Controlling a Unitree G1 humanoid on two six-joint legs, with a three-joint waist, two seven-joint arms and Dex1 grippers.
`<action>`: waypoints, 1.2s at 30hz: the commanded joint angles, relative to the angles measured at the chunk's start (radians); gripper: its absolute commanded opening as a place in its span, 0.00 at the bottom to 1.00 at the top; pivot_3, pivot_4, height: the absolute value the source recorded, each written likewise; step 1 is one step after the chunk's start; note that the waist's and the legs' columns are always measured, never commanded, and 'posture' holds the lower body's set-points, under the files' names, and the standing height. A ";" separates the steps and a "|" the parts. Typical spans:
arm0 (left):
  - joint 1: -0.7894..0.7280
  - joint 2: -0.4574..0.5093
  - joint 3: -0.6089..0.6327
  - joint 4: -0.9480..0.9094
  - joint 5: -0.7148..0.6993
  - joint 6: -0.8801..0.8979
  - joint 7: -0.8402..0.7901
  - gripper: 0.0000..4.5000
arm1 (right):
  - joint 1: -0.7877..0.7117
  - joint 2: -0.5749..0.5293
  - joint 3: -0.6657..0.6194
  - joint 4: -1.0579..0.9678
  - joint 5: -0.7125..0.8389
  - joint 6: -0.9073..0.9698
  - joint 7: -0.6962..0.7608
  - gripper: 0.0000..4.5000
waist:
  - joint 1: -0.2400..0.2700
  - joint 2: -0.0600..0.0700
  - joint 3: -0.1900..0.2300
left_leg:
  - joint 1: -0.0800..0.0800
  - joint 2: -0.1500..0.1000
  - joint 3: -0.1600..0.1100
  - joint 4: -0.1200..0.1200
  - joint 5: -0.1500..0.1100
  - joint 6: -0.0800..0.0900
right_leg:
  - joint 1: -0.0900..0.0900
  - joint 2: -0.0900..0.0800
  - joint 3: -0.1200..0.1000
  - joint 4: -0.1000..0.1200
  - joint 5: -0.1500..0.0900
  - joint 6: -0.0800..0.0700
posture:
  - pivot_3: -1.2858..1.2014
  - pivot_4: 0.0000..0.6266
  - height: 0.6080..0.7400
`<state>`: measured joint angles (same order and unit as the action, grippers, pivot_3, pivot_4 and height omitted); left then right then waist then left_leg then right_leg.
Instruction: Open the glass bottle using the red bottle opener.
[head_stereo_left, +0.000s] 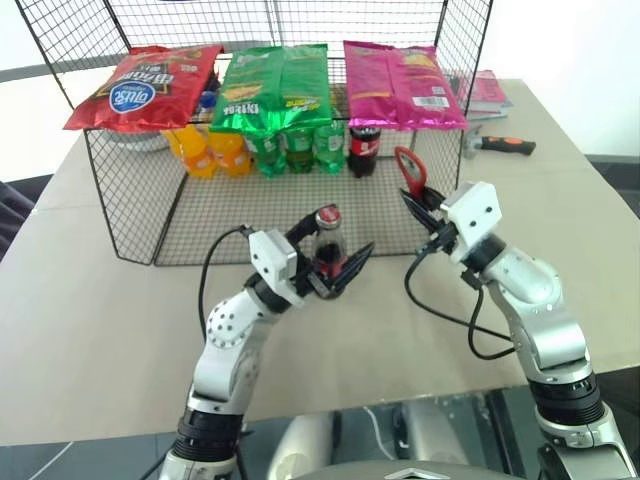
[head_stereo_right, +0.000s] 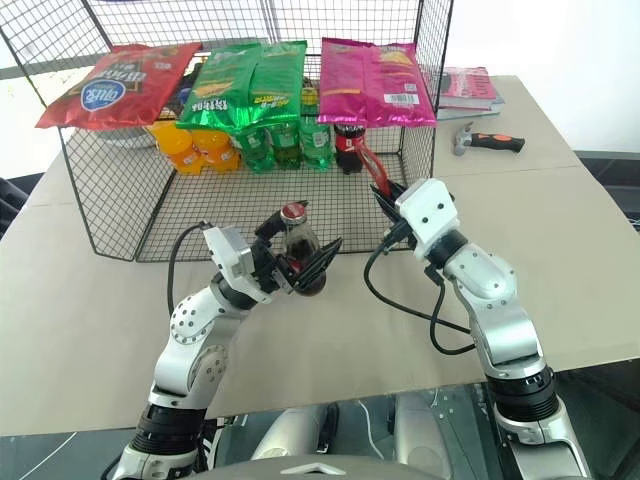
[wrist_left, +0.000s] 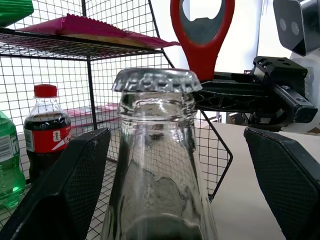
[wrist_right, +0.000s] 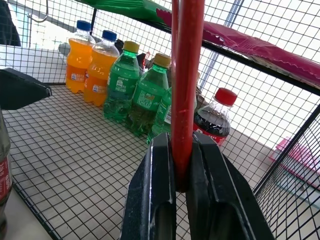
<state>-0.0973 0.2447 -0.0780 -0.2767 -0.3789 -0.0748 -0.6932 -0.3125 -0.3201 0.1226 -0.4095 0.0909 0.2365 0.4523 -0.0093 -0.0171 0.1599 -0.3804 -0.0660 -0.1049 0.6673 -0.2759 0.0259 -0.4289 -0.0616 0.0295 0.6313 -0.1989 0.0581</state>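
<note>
Two claws: left claw (head_stereo_left: 335, 268) spread wide around slippery, fragile glass bottle (head_stereo_left: 328, 245); right claw (head_stereo_left: 424, 209) clamped on stiff red bottle opener (head_stereo_left: 410, 170) handle.

six soda bottles (head_stereo_left: 285, 148), three snack bags (head_stereo_left: 275, 85)

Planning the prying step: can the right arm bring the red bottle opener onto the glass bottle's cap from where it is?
Probably yes. The right gripper holds the red bottle opener upright beside the glass bottle, with open air between them. The cap stands above the left gripper, whose open fingers flank the bottle.
</note>
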 joint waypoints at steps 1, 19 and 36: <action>0.011 0.007 0.009 -0.058 -0.014 -0.004 0.008 0.98 | -0.020 0.004 0.003 -0.011 0.000 -0.023 0.003 0.00 | 0.000 0.000 0.000 | 0.000 0.000 0.000 0.000 0.000 0.000 | 0.000 0.000 0.000 0.000 0.000 0.000 | 0.52 0.24 1.00; 0.027 0.000 0.014 -0.025 -0.017 -0.047 0.010 0.39 | -0.025 0.007 0.016 0.030 -0.003 -0.065 0.011 0.00 | 0.000 0.001 -0.001 | 0.001 0.000 0.000 0.000 0.000 0.000 | 0.001 0.000 0.000 0.000 0.000 0.000 | 0.52 0.24 1.00; 0.019 0.003 -0.008 0.018 0.012 -0.064 0.007 0.39 | -0.096 -0.075 0.284 0.087 -0.344 -0.236 0.072 0.00 | 0.000 0.001 -0.001 | 0.002 0.000 0.000 0.000 0.000 0.000 | 0.003 0.000 -0.001 -0.001 0.000 0.000 | 0.52 0.24 1.00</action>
<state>-0.0777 0.2445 -0.0766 -0.2725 -0.3843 -0.1397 -0.6873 -0.3980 -0.3931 0.3821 -0.3103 -0.2156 0.0475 0.5311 -0.0095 -0.0164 0.1589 -0.3781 -0.0660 -0.1050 0.6675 -0.2759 0.0259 -0.4260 -0.0612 0.0289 0.6307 -0.1990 0.0581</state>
